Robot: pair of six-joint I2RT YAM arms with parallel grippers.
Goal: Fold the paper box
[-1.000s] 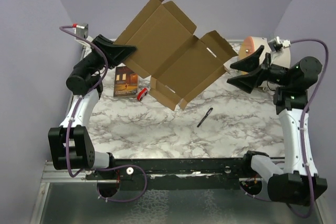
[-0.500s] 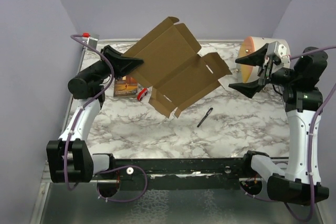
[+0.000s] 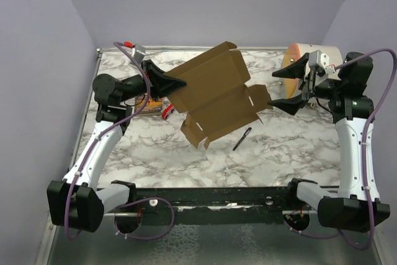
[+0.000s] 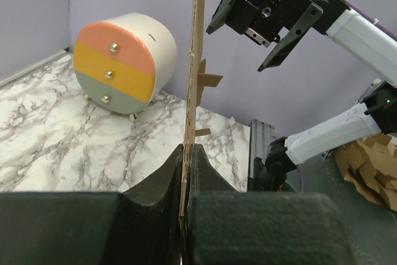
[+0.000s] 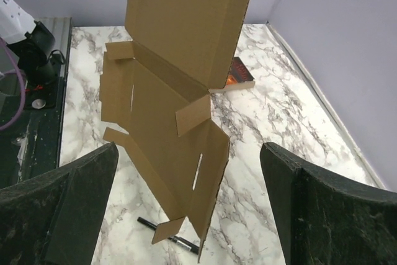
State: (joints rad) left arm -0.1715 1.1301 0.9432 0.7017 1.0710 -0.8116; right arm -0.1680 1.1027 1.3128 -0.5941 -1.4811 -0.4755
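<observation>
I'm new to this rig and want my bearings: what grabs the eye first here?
The unfolded paper box, held up over the marble table by the left gripper shut on its edge. Beside it the right gripper hangs wide open, near a cream cylinder at the far right corner.

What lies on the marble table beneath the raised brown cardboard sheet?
Below the brown cardboard sheet lie a black pen and a dark book, the book partly covered.

The unfolded paper box (image 5: pixel 180 85) is upright above the marble worktop (image 5: pixel 260 203), in front of the wide-apart jaws of the right gripper (image 5: pixel 189 148). A black pen (image 5: pixel 186 244) lies under its lower edge; a book (image 5: pixel 239 74) shows behind it.
</observation>
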